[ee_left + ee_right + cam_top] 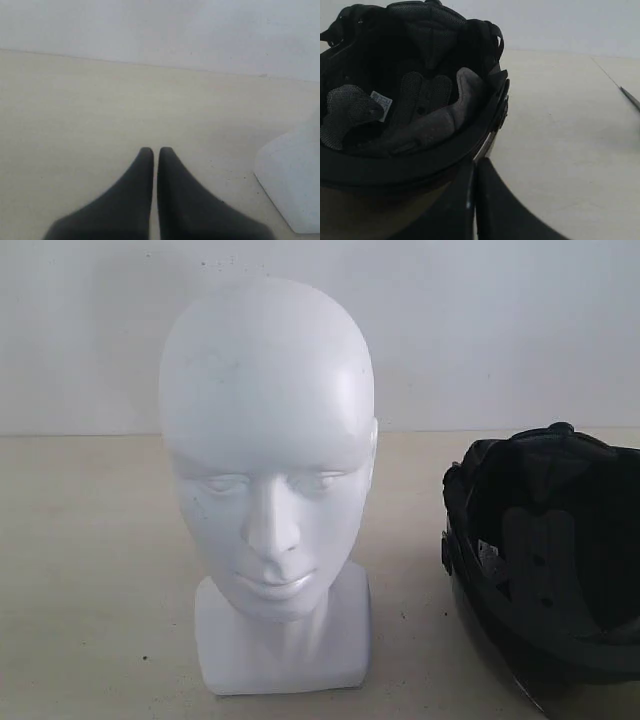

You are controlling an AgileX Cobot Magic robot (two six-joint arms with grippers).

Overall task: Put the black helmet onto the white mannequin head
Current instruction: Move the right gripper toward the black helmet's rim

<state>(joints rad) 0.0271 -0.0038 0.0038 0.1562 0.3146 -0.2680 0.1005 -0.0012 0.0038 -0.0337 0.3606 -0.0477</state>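
A: Pincers, quick?
B: Left pincer (155, 150) has its fingers pressed together with nothing between them, low over the bare table (100, 110). Right pincer (475, 162) is also closed tight and empty.
A: Where's the black helmet (415, 100)?
B: Directly ahead of the right pincer's tips, lying on the table with its opening turned toward them. The tips sit right at the rim (420, 167). Touching or a hair off, can't tell.
A: And the white mannequin head (268, 470)?
B: Upright on its base (292, 190), ahead of the left pincer and off to one side, near but apart. The helmet isn't on it yet.
A: Handling?
B: My guess is a hard, stiff shell with some weight. It's rounded and glossy, so it'd likely roll or slip out of an outside pinch. The padding (420, 112) is soft and squashes. The visor (375, 210) looks thin and scratchable, so skip it.
A: So grab where?
B: Open the jaws and bite across the rim, one finger inside on the lining and one outside on the shell. The head looks light and glossy, so it could tip if bumped.
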